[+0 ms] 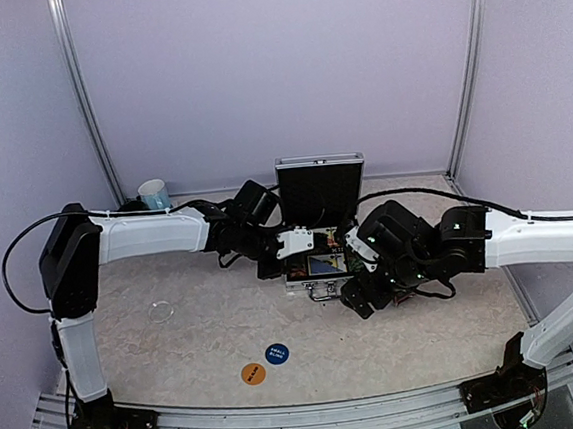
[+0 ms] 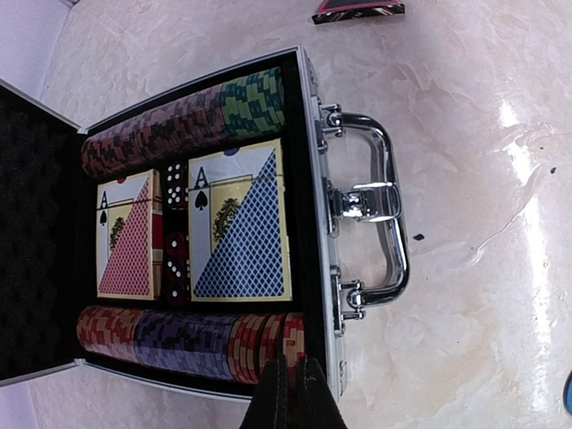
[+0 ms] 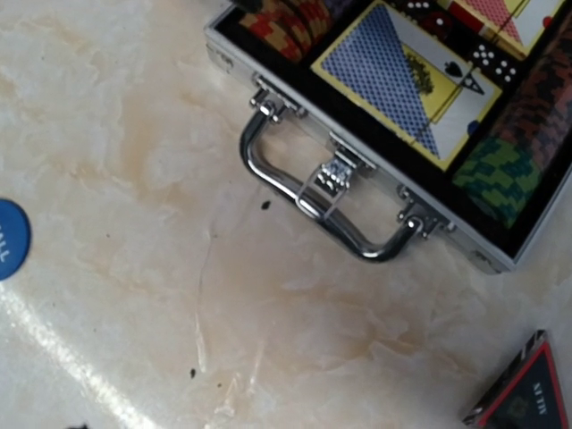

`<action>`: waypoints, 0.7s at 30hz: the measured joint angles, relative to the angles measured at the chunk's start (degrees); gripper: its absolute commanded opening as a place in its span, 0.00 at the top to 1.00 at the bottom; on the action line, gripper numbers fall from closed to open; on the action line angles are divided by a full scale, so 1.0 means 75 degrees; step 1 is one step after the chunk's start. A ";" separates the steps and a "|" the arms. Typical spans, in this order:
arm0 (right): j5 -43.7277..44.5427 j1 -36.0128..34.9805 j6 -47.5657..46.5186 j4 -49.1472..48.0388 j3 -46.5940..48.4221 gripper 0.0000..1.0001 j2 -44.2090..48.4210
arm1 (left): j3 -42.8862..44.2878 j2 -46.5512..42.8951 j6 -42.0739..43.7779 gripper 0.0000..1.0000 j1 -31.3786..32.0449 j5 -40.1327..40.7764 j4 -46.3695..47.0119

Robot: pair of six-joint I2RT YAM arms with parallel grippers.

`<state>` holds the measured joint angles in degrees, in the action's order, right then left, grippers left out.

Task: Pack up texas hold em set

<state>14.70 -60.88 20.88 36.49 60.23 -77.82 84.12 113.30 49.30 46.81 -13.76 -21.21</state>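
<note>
The silver case (image 1: 323, 263) lies open at mid-table with its black-lined lid (image 1: 320, 186) upright. Inside it are two rows of poker chips (image 2: 179, 331), a blue deck (image 2: 241, 223), a red deck (image 2: 125, 237) and dark red dice (image 2: 176, 241). My left gripper (image 2: 289, 371) is shut, its tips against the last red-and-cream chip (image 2: 295, 332) of one row, by the case's front wall (image 2: 315, 134). My right gripper (image 1: 359, 298) hangs open over bare table in front of the chrome handle (image 3: 295, 202), its fingers outside the wrist view. The blue button (image 1: 277, 353), the orange button (image 1: 253, 374) and the dark triangular marker (image 3: 523, 393) lie loose.
A light blue mug (image 1: 154, 195) stands at the back left by the wall. A small clear ring (image 1: 160, 310) lies on the table left of the case. Purple walls close in three sides.
</note>
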 measured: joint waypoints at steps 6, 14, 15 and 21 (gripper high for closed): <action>-0.0041 0.0012 0.0029 -0.0003 -0.0061 0.04 0.0000 | 0.0105 0.0195 -0.0003 1.00 0.0023 -0.0195 -0.0213; -0.0058 0.0026 0.0032 -0.0006 -0.0102 0.04 0.0000 | 0.0224 0.0455 -0.0052 1.00 0.0023 -0.0239 -0.0329; -0.0061 0.0026 0.0032 -0.0009 -0.0105 0.04 0.0000 | 0.0224 0.0475 -0.0061 1.00 0.0026 -0.0192 -0.0326; -0.0070 0.0029 0.0032 -0.0012 -0.0111 0.04 0.0000 | 0.0294 0.0574 -0.0169 1.00 0.0070 0.0047 -0.0303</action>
<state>14.17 -60.66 21.12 36.40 59.40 -77.82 86.32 117.60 48.03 47.33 -13.41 -23.49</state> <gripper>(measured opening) 0.957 0.018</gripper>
